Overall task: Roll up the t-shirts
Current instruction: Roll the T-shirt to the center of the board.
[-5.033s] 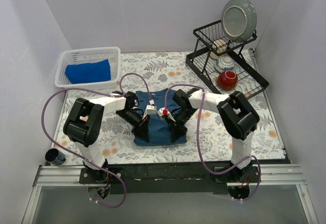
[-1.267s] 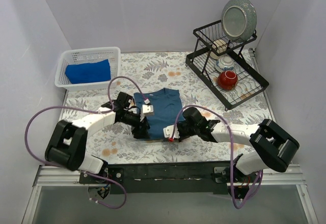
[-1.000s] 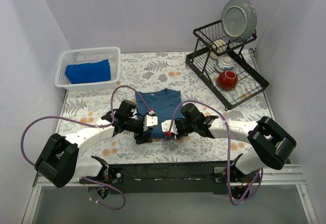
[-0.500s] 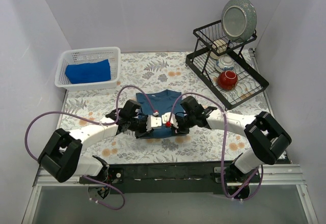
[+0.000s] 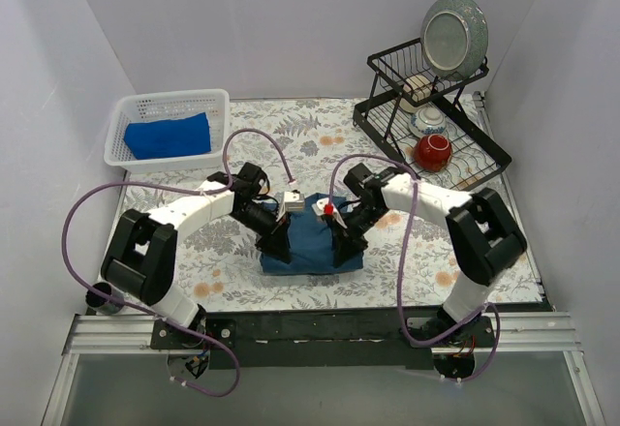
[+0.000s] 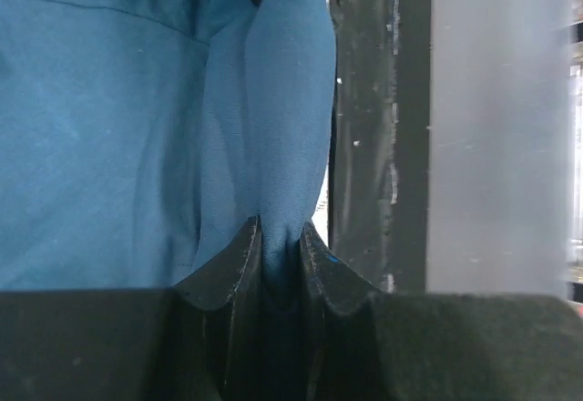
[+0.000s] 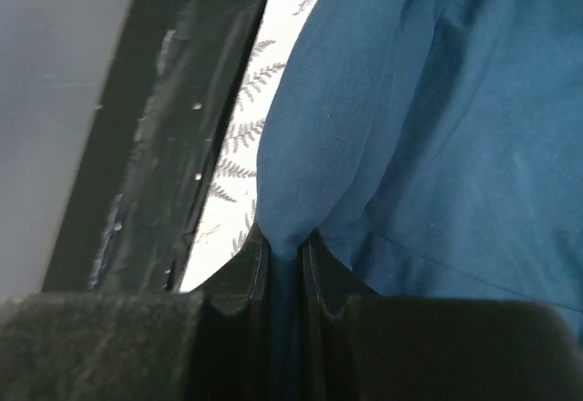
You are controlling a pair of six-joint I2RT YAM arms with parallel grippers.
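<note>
The left end effector (image 6: pixel 278 241) and right end effector (image 7: pixel 284 246) each clamp a shirt (image 5: pixel 310 244) fold; uneven pulling could slip it free or skew the roll.

The top external view looks down from high behind the arm bases, far enough back to take in the whole table (image 5: pixel 291 131). Each wrist view looks along its own fingers from very close. The left tool (image 6: pixel 278 237) has the black rail (image 6: pixel 364 146) on its right, and the right tool (image 7: pixel 284 241) has it on its left. All three views share the dark teal-blue t-shirt (image 5: pixel 310 247).
</note>
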